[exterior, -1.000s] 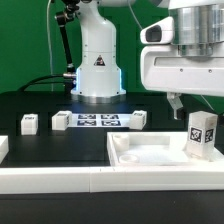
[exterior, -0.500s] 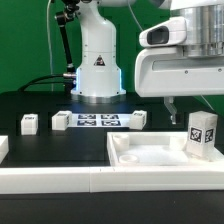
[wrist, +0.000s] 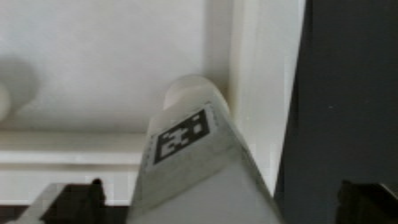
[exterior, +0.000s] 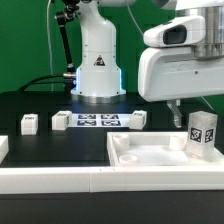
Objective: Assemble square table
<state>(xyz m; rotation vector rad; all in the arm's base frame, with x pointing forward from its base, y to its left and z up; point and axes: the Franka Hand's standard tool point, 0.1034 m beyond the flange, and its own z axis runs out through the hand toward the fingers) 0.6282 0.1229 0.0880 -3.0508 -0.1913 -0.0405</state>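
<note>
The white square tabletop [exterior: 130,160] lies at the front right, and its pale inside fills the upper left of the wrist view [wrist: 89,60]. One tagged white leg [exterior: 201,135] stands upright in its right corner. My gripper [exterior: 198,108] hangs just above that leg, open and empty. In the wrist view the leg [wrist: 192,150] stands between my gripper's [wrist: 217,205] two dark fingertips [wrist: 71,205] with a gap on each side. Three loose legs lie on the black table: one at the left [exterior: 29,123], one beside it [exterior: 61,119], one at the middle [exterior: 137,119].
The marker board [exterior: 97,120] lies in front of the robot base [exterior: 97,75]. A long white rail [exterior: 60,180] runs along the front. Another white block [exterior: 3,148] sits at the exterior view's left edge. Black table [wrist: 356,80] shows past the tabletop's rim.
My gripper has shifted a little sideways above the upright leg. The leg, the tabletop and the loose legs have not moved.
</note>
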